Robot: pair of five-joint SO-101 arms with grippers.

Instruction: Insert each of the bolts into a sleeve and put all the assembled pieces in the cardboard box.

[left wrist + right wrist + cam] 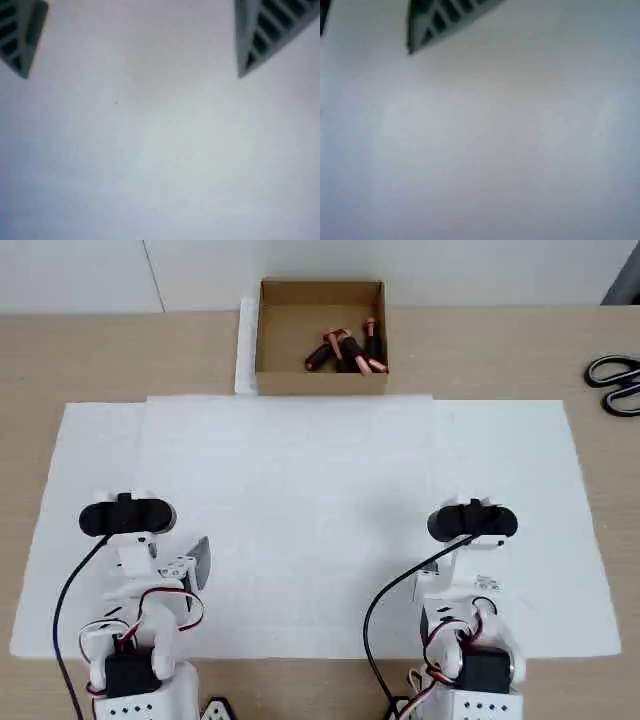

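Observation:
The cardboard box (268, 340) stands at the far middle of the table. Inside it lie several assembled pieces (345, 350), black sleeves with copper-coloured bolts in them. My left gripper (132, 76) is open wide over bare white sheet, nothing between its fingers. In the high view that left gripper (195, 560) hangs low at the near left, far from the box. My right gripper (365, 42) is narrowly open over bare sheet, one finger (450, 20) slanting across. The right arm (472, 523) sits folded at the near right.
A white foam sheet (320, 500) covers the middle of the wooden table (80, 350). Black-handled scissors (615, 385) lie at the far right edge. A white strip (245, 345) lies against the box's left wall.

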